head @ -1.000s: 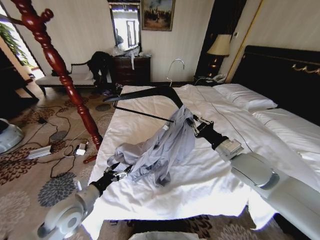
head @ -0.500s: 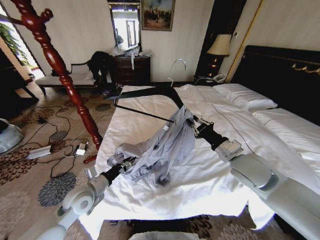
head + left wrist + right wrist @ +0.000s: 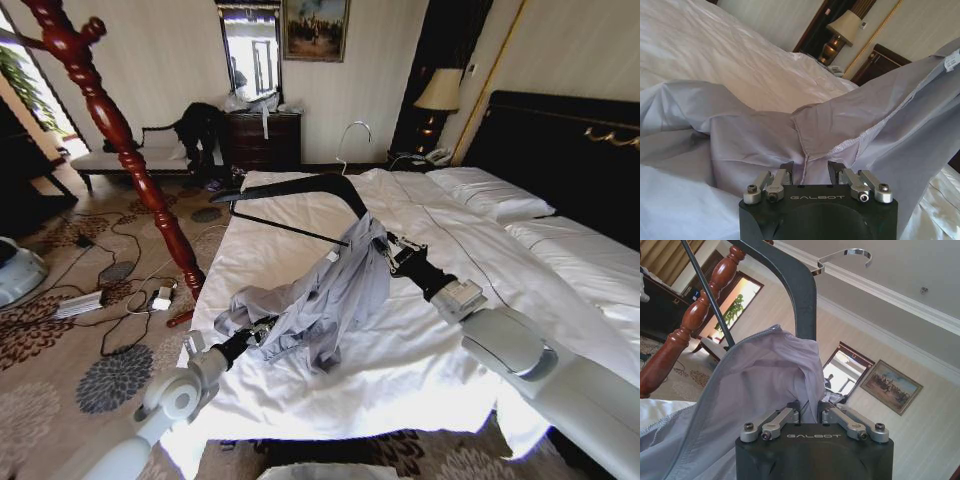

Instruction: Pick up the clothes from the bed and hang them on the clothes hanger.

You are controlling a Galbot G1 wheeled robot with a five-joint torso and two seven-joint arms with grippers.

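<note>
The right gripper (image 3: 385,252), clamped on the clothes hanger (image 3: 290,186), is holding it up and leftward over the bed (image 3: 430,350) while the left gripper (image 3: 262,329) (nearer the trailing hem) is closing on the shirt (image 3: 330,295) hanging below.

Bare white sheet on the bed (image 3: 440,250) lies open to the right of the raised shirt (image 3: 335,290) and toward the pillows. The hanger (image 3: 300,190) juts leftward above the mattress, its far arm uncovered. Just off the bed's left edge a turned red wooden post (image 3: 120,140) narrows passage there.
</note>
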